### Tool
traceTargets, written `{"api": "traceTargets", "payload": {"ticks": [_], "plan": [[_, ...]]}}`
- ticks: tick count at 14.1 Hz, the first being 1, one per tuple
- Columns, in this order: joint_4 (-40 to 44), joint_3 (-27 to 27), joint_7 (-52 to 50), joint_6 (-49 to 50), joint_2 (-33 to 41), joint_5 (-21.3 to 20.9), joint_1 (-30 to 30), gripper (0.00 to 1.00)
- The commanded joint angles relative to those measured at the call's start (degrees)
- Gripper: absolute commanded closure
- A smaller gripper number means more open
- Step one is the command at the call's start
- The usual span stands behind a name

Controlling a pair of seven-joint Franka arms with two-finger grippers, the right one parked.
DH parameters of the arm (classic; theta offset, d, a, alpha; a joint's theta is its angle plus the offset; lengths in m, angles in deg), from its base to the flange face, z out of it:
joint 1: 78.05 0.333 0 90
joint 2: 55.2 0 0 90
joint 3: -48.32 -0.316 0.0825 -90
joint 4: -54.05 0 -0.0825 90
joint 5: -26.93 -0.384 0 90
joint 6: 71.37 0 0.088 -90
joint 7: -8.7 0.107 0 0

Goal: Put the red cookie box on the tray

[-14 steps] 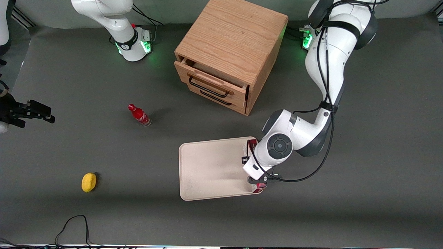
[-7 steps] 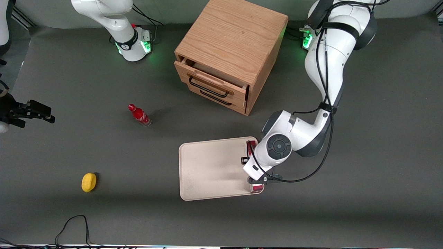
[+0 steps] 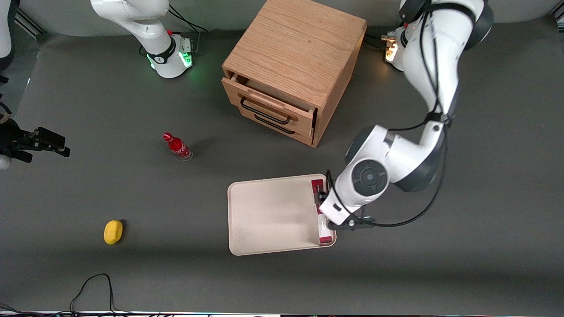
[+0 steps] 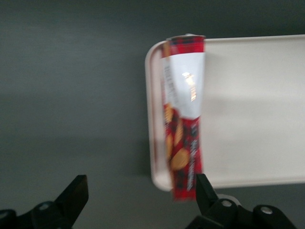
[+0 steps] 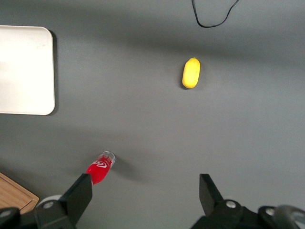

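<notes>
You have the box (image 3: 323,220) lying flat in the tray (image 3: 269,215), along the tray's short edge at the working arm's end, just inside the rim. In the wrist view the box (image 4: 183,119) runs parallel to that rim, with its one end at a rounded corner of the tray (image 4: 252,109) and its other end reaching to or just past the next edge; you cannot tell whether that end rests on the rim. Nothing else sits in the tray.

Your tool (image 4: 138,202) hangs above the box with its fingers (image 4: 71,198) spread wide, clear of the carton and holding nothing. In the front view the arm's wrist covers part of the tool and part of the box, but you see the box's two red ends there.

The cabinet (image 3: 293,66) stands farther from the front camera than the tray, its upper drawer (image 3: 269,108) pulled slightly out; what it holds is hidden from you. A small red bottle (image 3: 177,146) and a yellow object (image 3: 113,231) lie on the tabletop (image 3: 132,185) toward the parked arm's end, well apart from the tray. A black cable (image 3: 94,288) loops in at the tabletop's near edge, partly cut off.
</notes>
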State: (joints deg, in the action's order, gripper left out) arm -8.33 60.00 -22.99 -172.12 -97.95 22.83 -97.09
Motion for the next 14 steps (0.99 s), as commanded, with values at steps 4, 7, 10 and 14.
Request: {"api": "traceTargets", "payload": {"ticks": [4,7,10,14], "plan": [[-19.69,0.01,17.32,11.87,25.93,1.10,14.17,0.00],[-24.79,-0.77,24.63,15.58,34.11,2.25,21.57,0.00],[-33.22,-12.34,26.32,14.28,43.25,2.34,15.46,0.00],[-35.53,-19.85,25.45,11.37,45.65,0.42,9.45,0.00]]}}
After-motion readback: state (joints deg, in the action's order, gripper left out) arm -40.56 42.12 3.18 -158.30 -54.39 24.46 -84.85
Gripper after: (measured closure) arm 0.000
